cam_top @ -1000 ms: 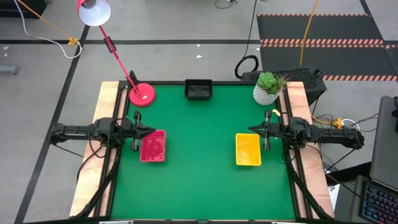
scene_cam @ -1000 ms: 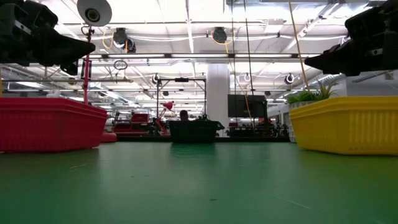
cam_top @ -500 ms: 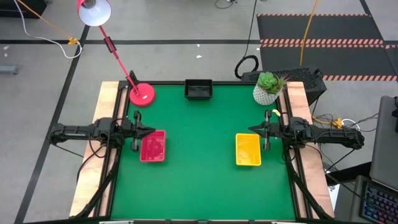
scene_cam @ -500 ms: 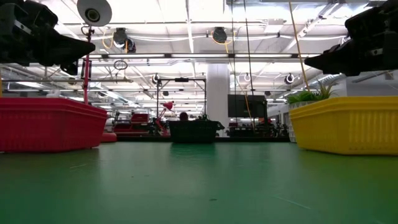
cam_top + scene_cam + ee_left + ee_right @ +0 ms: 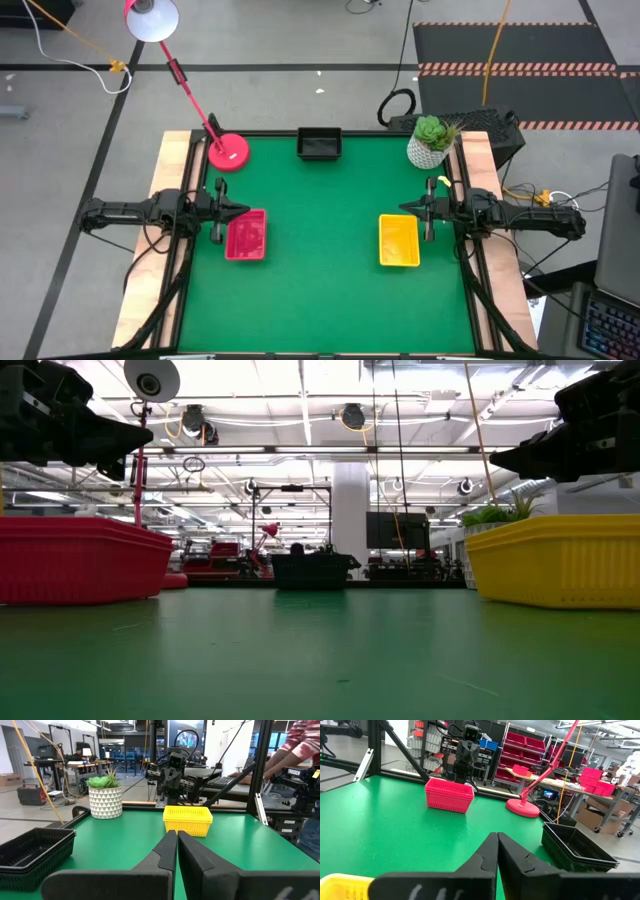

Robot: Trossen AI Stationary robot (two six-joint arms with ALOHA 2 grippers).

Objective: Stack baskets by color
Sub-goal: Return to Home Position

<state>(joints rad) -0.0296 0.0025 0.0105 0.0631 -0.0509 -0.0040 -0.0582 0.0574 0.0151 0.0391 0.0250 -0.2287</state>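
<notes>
A red basket stack [image 5: 246,236] rests on the green mat at the left, a yellow stack [image 5: 399,241] at the right, and a black stack [image 5: 319,145] at the far edge's middle. My left gripper [image 5: 241,212] hovers shut just above the red stack's far left corner, pointing level toward the table's right. My right gripper [image 5: 404,208] hovers shut above the yellow stack's far right corner, pointing level toward the left. In the left wrist view the shut fingers [image 5: 177,851] aim at the yellow baskets [image 5: 187,819]; in the right wrist view the fingers [image 5: 497,855] aim toward the red baskets [image 5: 449,794].
A pink-red lamp base [image 5: 228,152] stands at the far left corner, its arm reaching off the table. A white plant pot [image 5: 427,145] stands at the far right corner. Open green mat [image 5: 320,270] lies between the stacks. A person's sleeve [image 5: 305,740] shows beyond the table.
</notes>
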